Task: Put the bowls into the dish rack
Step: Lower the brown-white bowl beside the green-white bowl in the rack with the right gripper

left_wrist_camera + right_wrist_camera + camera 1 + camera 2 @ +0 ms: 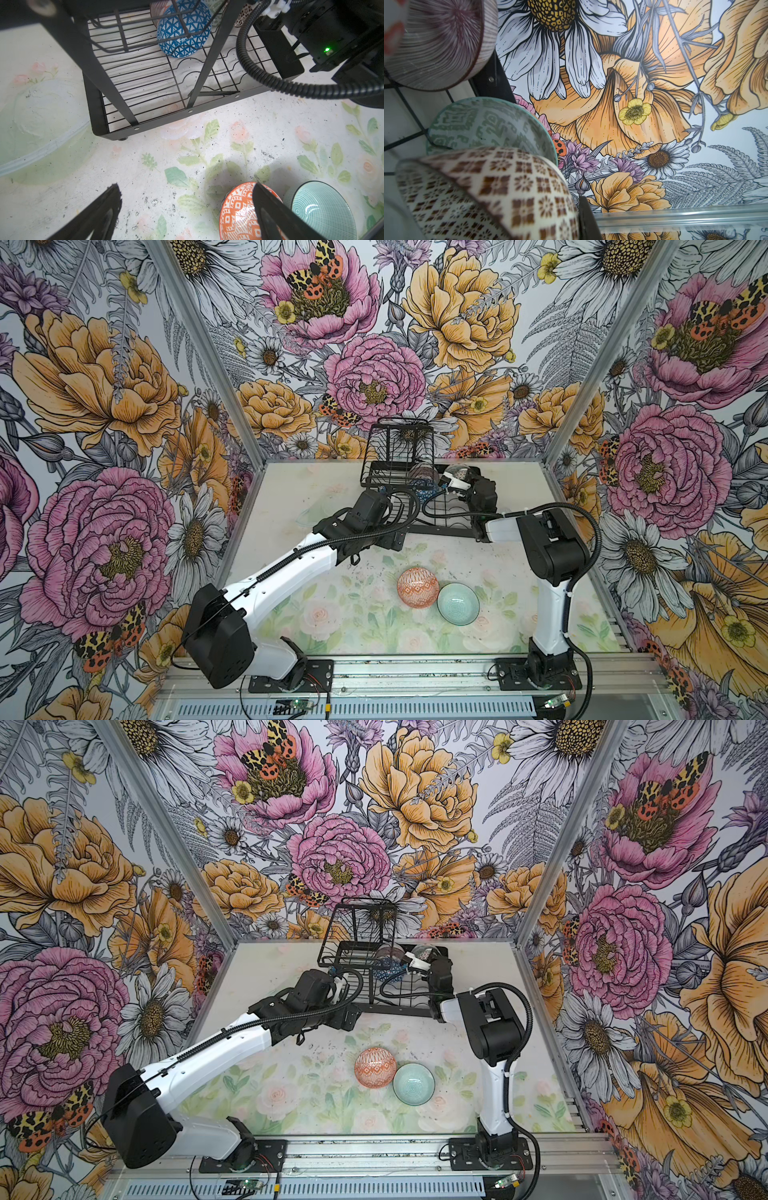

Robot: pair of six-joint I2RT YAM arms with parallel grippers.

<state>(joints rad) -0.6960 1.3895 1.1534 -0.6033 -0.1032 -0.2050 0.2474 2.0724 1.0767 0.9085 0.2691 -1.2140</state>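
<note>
Right claw (pixel 451 482) pinches a dark-checked bowl (pixel 500 187) by its rim inside the dish rack (pixel 166 123)
The bowl is on edge, likely to slot in line with the grey-green bowl (pixel 488 122) just ahead of the claw; the wall (pixel 633 104) beyond leaves little room. Left claw (pixel 186 187), spread wide and empty, hangs over bare table (pixel 145 166), orange-diamond bowl (pixel 236 212) close at one side, pale teal bowl (pixel 320 209) just past it
</note>
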